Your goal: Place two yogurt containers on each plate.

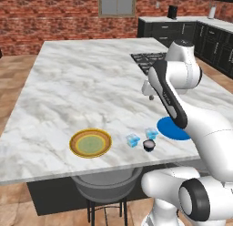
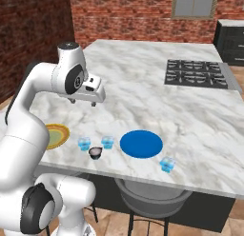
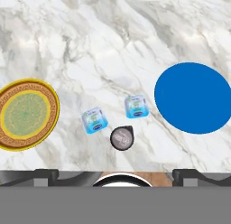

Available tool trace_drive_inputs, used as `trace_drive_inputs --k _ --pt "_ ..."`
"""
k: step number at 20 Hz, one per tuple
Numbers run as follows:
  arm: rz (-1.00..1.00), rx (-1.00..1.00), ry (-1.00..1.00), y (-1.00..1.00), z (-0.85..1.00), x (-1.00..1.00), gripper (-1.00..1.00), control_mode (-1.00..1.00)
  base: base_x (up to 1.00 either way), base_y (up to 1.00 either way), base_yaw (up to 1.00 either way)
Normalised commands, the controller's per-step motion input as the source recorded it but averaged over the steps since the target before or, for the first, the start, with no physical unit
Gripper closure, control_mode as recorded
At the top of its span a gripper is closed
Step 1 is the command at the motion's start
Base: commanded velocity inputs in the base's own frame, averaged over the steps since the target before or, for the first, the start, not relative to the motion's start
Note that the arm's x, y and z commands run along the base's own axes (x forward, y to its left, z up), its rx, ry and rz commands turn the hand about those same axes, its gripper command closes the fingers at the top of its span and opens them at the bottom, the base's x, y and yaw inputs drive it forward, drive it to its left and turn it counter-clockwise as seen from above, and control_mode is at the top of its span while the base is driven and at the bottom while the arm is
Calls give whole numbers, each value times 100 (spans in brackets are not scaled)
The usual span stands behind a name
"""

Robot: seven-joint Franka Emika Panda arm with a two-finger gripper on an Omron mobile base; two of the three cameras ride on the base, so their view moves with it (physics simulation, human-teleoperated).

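On the marble counter near its front edge lie two plates: a yellow-rimmed plate [image 1: 90, 143] [image 2: 56, 135] [image 3: 27, 114] with a green centre, and a solid blue plate [image 1: 170, 128] [image 2: 141, 143] [image 3: 193, 97]. Both are bare. Between them stand two pale blue yogurt containers [image 3: 94, 120] [image 3: 136, 106] [image 1: 132, 140] [image 1: 151, 133] and a dark one [image 3: 122, 138] [image 1: 149, 145] [image 2: 96, 152]. Another pale blue container [image 2: 167, 164] sits right of the blue plate at the counter's edge. My gripper [image 2: 83, 103] [image 1: 151, 96] [image 3: 116, 173] hangs open, well above the middle cups, holding nothing.
A black cooktop [image 1: 148, 59] [image 2: 198, 72] is set into the counter at the far right. A grey stool [image 1: 107, 184] [image 2: 150, 194] stands under the front edge, below the cups. My own arm hides part of the blue plate in the left base view.
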Motion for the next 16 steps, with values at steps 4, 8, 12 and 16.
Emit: trace_drive_inputs --k 4,8,12,16 --pt "0 0 0 0 0 0 -100 100 0 0 0" --pt "0 0 0 0 0 0 -100 100 0 0 0" --pt "0 0 0 0 0 0 -100 100 0 0 0" --pt "0 0 0 0 0 0 -100 100 0 0 0"
